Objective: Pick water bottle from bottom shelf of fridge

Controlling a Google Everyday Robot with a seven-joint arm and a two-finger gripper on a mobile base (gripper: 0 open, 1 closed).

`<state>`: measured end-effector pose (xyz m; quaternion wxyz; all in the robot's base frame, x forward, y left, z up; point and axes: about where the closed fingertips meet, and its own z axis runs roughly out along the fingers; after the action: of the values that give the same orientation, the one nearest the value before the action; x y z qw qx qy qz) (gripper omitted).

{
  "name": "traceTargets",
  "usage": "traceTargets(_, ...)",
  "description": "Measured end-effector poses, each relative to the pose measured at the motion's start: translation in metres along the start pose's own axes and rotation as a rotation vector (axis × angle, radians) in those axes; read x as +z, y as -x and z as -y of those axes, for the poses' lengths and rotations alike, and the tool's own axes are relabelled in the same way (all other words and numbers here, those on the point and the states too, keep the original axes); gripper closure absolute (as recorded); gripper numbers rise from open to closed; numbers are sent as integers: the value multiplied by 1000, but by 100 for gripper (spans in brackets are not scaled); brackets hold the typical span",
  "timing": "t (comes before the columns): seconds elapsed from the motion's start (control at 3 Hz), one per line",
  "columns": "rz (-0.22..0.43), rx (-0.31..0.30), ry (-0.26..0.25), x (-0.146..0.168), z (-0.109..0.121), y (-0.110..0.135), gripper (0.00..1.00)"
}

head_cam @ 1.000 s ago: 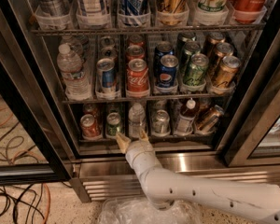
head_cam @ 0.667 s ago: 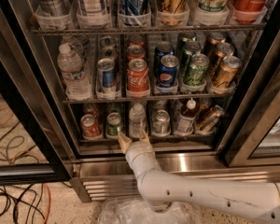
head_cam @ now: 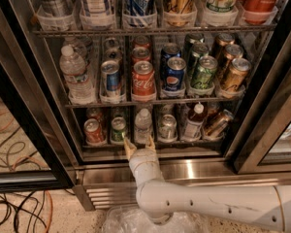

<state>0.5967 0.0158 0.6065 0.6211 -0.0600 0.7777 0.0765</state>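
Observation:
The water bottle (head_cam: 143, 124), small and clear with a white cap, stands upright in the middle-left of the bottom shelf (head_cam: 103, 148) of the fridge (head_cam: 37, 105). It sits between a green can (head_cam: 119, 128) and a silver can (head_cam: 167, 126). My gripper (head_cam: 138, 145) is at the shelf's front edge, just below and in front of the bottle. Its fingers are open, one to the bottle's lower left and one under its right side, touching nothing. My white arm (head_cam: 208, 205) reaches in from the lower right over the steel ledge.
A red can (head_cam: 93, 131) stands left of the green can. A darker-labelled white-capped bottle (head_cam: 194, 121) and a tilted can (head_cam: 218, 123) are to the right. A bigger water bottle (head_cam: 75, 74) and cans fill the rack above. Cables (head_cam: 14, 212) lie on the floor at left.
My gripper has shifted slightly right and forward, closer under the water bottle. The bottle and cans have not moved.

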Motion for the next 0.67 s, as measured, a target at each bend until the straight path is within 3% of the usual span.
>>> traceTargets(0.67, 24, -66, -12, 24, -3, 8, 38)
